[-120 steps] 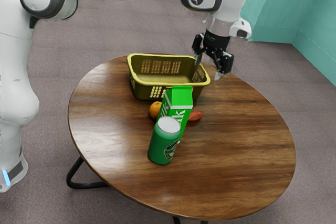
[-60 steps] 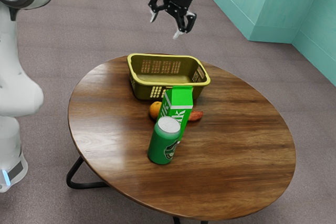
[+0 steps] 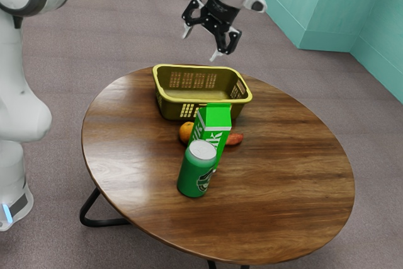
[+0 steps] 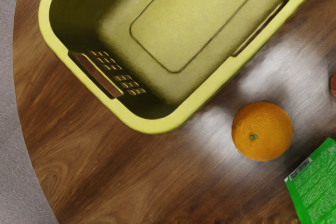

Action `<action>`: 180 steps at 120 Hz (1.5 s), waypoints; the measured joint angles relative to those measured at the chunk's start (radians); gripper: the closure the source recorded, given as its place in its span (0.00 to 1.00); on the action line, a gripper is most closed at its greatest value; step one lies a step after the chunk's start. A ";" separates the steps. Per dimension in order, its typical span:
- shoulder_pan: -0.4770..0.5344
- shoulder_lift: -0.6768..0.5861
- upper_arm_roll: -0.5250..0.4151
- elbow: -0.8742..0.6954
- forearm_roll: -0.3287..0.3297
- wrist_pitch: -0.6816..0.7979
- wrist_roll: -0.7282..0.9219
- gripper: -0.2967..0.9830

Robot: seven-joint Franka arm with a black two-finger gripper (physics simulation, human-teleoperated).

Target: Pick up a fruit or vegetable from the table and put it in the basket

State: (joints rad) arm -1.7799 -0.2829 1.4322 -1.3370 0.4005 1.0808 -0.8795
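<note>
Teal walls (image 3: 315, 4), drab carpet (image 3: 101, 17), round wood-grained bench (image 3: 283, 181). Orange (image 4: 262, 131) and a reddish vegetable (image 3: 235, 138) lie on it, outside the yellow basket (image 4: 157, 124). Gripper (image 3: 201, 44) raised above, released, fingers spread.

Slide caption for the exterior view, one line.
Open claw aloft and unladen, with basket, orange, milk, can and a partly hidden red item on the table.
</note>
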 joint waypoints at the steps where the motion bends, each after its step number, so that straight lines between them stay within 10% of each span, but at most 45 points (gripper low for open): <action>1: 0.001 0.000 0.001 0.000 0.001 0.001 0.024 0.23; 79: 0.036 -0.032 -0.025 -0.001 -0.003 0.093 1.430 0.23; 180: 0.041 -0.026 0.011 -0.004 -0.015 0.072 1.996 0.23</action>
State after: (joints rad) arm -1.7386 -0.3094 1.4429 -1.3407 0.3860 1.1529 1.1161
